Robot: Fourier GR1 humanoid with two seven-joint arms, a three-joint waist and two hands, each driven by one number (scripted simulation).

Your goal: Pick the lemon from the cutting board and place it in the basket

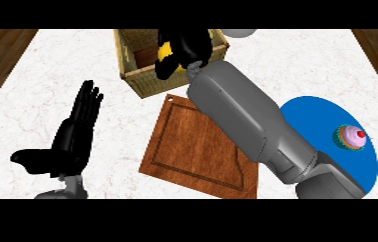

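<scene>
Yellow shows between the black fingers of the right hand [179, 48], where the lemon [165, 51] sits pinched in their curl, mostly hidden by the hand. The hand and the fruit hang over the open top of the wicker basket [140, 78], which stands on the pale marbled counter [44, 86] at the far side of the view; whether the lemon touches the basket's floor cannot be told. The grey right forearm [244, 121] stretches diagonally from the lower right corner, crossing above the wooden cutting board [184, 151], which lies just in front of the basket, turned at an angle, with nothing visible on its bare part. To the right, partly under the forearm, lies a blue plate [325, 116] carrying a small cupcake [351, 137] with pink icing and a red top. The left hand [70, 136] rests at the left of the view, well apart from the board, its fingers straight and pointing away, thumb spread out to the side, holding nothing.
</scene>
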